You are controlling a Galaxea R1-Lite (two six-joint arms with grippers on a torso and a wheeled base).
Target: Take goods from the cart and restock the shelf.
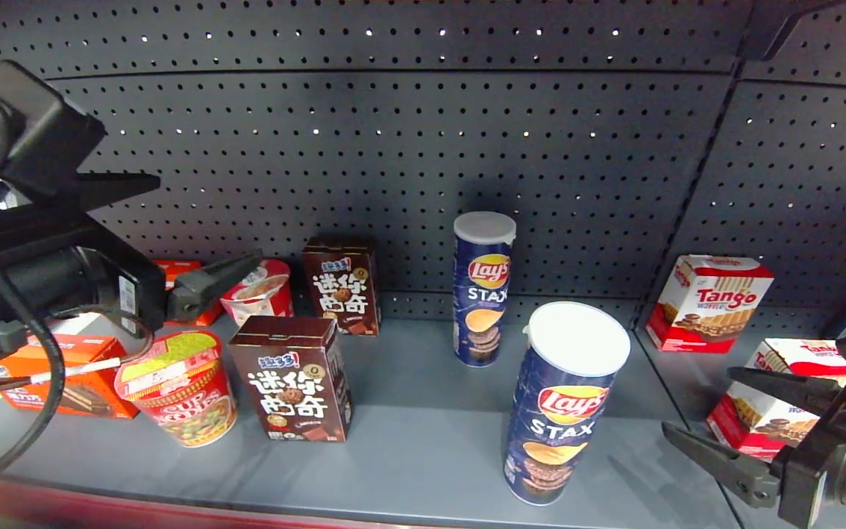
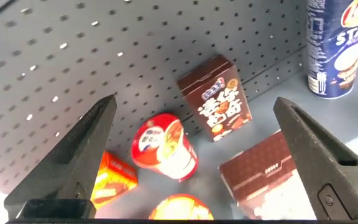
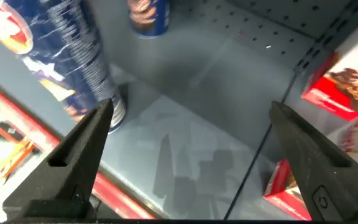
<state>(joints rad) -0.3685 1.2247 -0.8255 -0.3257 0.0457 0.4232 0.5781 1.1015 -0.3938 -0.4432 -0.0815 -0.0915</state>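
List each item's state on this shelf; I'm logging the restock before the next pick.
front chip can: upright, lid on
rear chip can: upright, lid on
front cookie box: upright, closed
front noodle cup: upright, sealed
left pincer: open, empty
right pincer: open, empty

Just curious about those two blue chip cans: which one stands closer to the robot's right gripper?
The front can, near the shelf edge, beside the right gripper. The other can stands farther back by the pegboard wall.
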